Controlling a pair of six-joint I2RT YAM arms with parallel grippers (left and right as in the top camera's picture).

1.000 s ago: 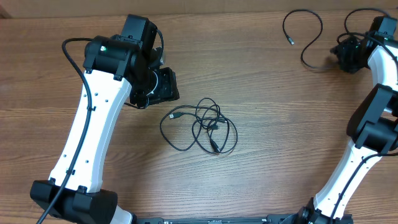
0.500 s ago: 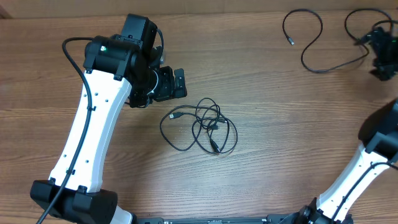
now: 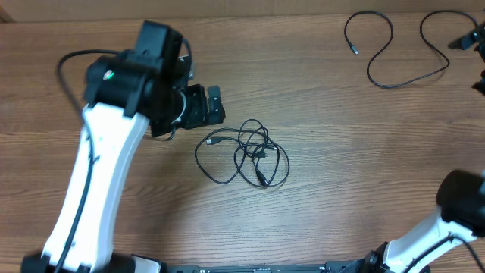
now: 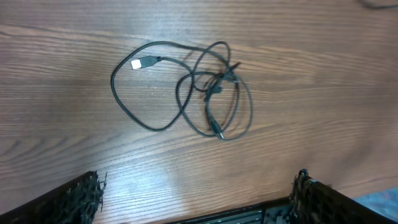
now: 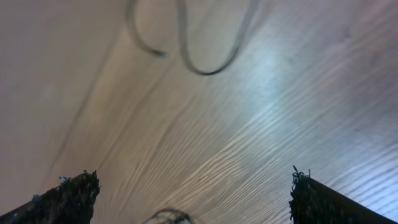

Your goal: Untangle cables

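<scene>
Tangled black cables (image 4: pixel 211 93) on wooden table (image 4: pixel 329 81), pale plug (image 4: pixel 138 63), end effector (image 4: pixel 196 190) spread wide, empty.

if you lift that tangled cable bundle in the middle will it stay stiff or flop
Probably floppy: the tangled cables lie in loose thin loops flat on the table, so they would likely droop. Likely light, being so thin. The loops cross near the middle, so pulling one strand may drag the rest.

No writing, label or number is legible on anything here.
</scene>
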